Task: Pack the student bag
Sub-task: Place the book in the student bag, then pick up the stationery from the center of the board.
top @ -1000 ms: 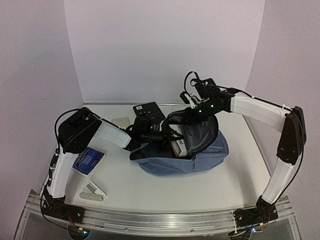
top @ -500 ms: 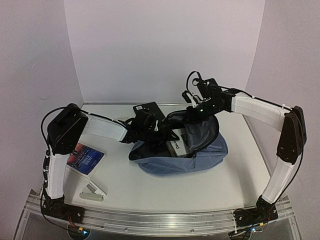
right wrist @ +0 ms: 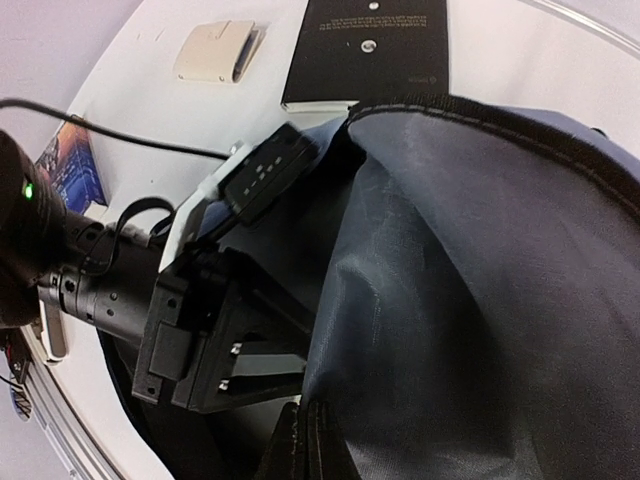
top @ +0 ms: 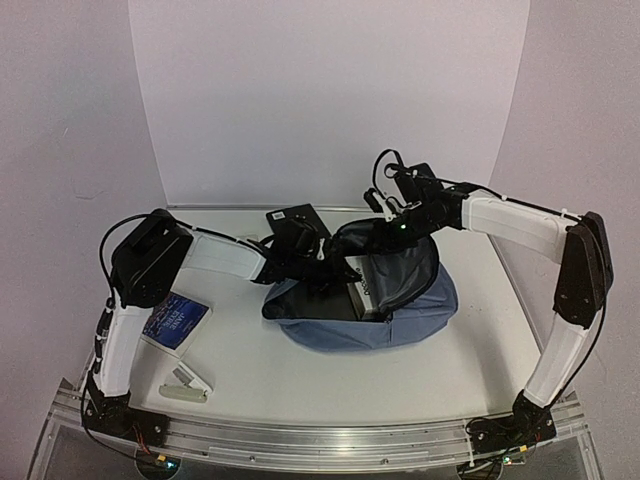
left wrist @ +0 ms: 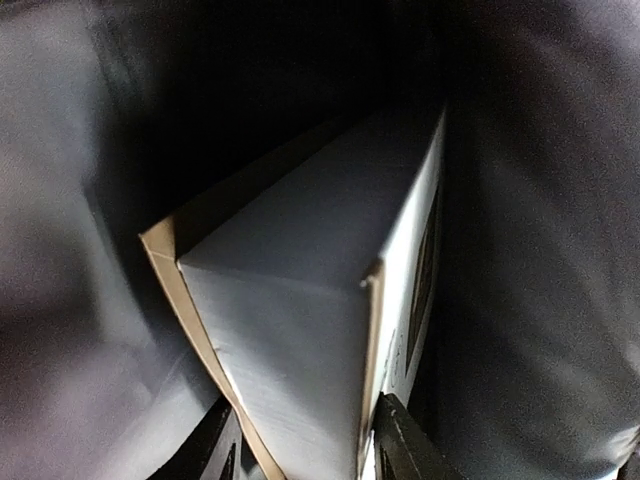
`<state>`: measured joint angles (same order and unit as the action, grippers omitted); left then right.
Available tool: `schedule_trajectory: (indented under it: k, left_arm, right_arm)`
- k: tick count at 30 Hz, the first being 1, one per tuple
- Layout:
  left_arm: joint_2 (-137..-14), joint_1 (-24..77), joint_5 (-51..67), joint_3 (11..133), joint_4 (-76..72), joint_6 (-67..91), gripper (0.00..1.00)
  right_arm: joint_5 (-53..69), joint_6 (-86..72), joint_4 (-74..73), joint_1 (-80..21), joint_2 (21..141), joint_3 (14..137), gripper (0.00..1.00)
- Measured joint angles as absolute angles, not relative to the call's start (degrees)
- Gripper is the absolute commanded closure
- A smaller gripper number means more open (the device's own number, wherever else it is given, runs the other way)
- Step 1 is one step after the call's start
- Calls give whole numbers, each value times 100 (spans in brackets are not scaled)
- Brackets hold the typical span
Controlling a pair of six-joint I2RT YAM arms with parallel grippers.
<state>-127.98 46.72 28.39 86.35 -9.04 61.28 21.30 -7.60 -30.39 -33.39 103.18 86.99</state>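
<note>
White table (top: 300,375) carried the student bag (top: 400,315) at centre, mouth held up open — right gripper (top: 398,228) pinched shut on its rim. Left gripper (left wrist: 310,450) sat deep inside, fingers (left wrist: 225,455) flanking a white book (left wrist: 300,300) — clamped or not, couldn't tell.

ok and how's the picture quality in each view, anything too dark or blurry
left wrist: very dim inside the student bag, only the white book catches light, lining out of focus, fingers barely show at the bottom edge; right wrist: bright, table edge bowed by the wide lens, nearest fabric a little soft; top external: even light, sharp, only faint shadows.
</note>
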Motion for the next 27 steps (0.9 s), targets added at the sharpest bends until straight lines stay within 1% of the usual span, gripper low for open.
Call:
schedule_trajectory:
  k: [1,4,6,9,11,12,20,25,27]
  left_arm:
    - [-12885,4672,2864,8766,-902,6116,55]
    - [-13014,4682,2892,8997,-862,5993,34]
    - [-12990,4706,2837,9039,-693,5769,25]
    - [-12834,4762,2646,9025,-276,5447,17]
    - [-12589,4783,2500,8931,24,5228,6]
    - [-12428,4797,2432,8865,174,5131,2]
    - [-10790,4789,1840,8449,906,4516,0]
    - [-10024,4613,1520,7991,1207,4399,0]
    - [-9828,4435,1406,7711,1346,4369,0]
  right_arm:
    - [2129,-758,-3034,-3331,10318,8668,100]
    - [2131,-757,-3017,-3270,10318,8607,100]
    - [2142,-754,-2971,-3211,10318,8586,100]
    - [2218,-735,-2859,-3106,10315,8495,100]
    - [2279,-716,-2790,-3001,10314,8379,100]
    - [2306,-702,-2765,-2940,10311,8321,100]
    - [2329,-511,-2685,-2482,10287,7694,100]
    - [2343,-372,-2695,-2293,10268,7418,99]
    - [2349,-312,-2699,-2239,10241,7350,91]
